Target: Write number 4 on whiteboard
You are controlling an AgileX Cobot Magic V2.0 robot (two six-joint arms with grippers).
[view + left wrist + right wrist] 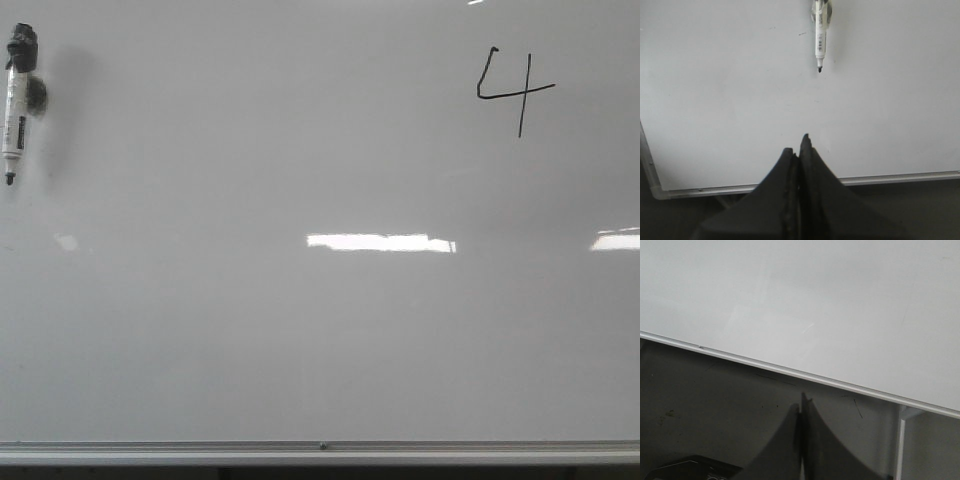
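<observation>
number 4 (515, 88) upright, whiteboard (300, 340) upper right; left gripper (800, 142), right gripper (802, 400) fingers pressed together

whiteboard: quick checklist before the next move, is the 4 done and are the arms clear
1. Number 4 drawn on the whiteboard: ok, strokes complete, upper right in the front view.
2. Marker parked: ok, hanging on the board upper left, tip down, uncapped.
3. Left gripper empty: ok, fingers shut on nothing.
4. Right gripper empty: ok, shut, below the board's rail.
5. Arms off the board: ok in front view, neither shows.
6. Ink dry: cannot tell.
</observation>
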